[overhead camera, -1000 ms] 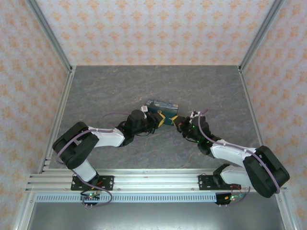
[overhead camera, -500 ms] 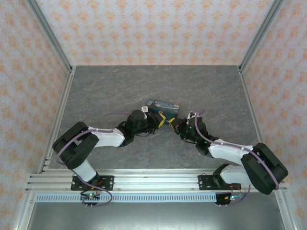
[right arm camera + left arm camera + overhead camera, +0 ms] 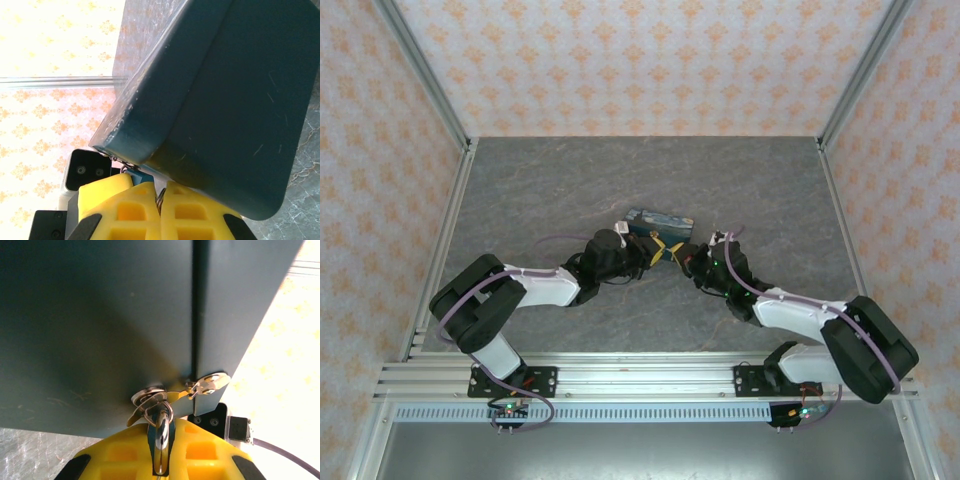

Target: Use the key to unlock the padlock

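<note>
In the left wrist view my left gripper [image 3: 161, 424] is shut on the small teal-blue padlock [image 3: 161, 440]. Its metal shackle rises between the yellow fingers [image 3: 205, 450] into a ring hasp [image 3: 150, 399] on the dark box [image 3: 95, 325]. My right gripper [image 3: 161, 192] is shut on a thin sliver of metal, the key [image 3: 160, 201], just below the box's corner. The padlock's blue body [image 3: 138, 176] sits a little to the left of the right fingertips. From above, the left gripper [image 3: 652, 250] and right gripper [image 3: 685, 260] nearly meet in front of the box [image 3: 660, 218].
The box lies near the middle of the grey stone-patterned table [image 3: 760, 190]. Metal frame posts [image 3: 420, 80] and patterned walls close in the sides and back. Both arms stretch low over the table's front half.
My right gripper has moved a little left, closer to the left gripper and the padlock. The left arm and the box have stayed put.
</note>
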